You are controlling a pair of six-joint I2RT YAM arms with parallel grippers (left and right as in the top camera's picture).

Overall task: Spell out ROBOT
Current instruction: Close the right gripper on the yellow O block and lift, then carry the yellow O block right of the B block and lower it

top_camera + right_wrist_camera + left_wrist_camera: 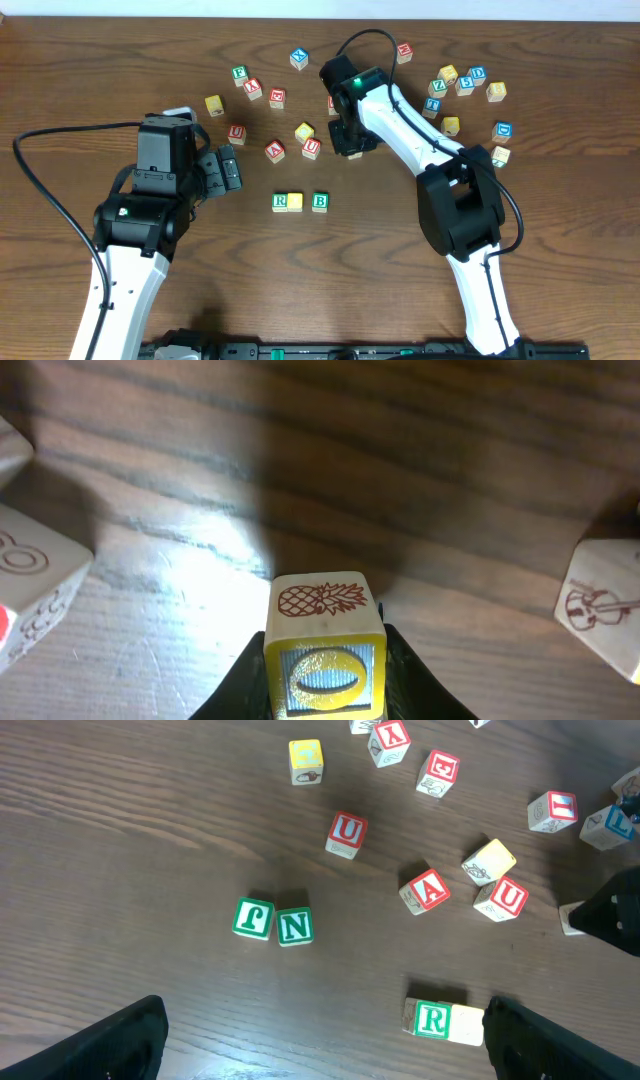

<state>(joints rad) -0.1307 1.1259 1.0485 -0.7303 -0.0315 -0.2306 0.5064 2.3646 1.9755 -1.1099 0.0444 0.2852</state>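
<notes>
We see the right claw (325, 685) pinching a yellow O cube (324, 622), its fingers pressed on either side and a pineapple picture on the face above the O. On the worktop (120, 60) the green R cube (281, 201) touches a second yellow cube (295, 201) at its 3 o'clock, and the green B cube (320, 201) sits just beyond, a small gap apart. The left claw (228, 170) stands spread at the R's 10 o'clock
</notes>
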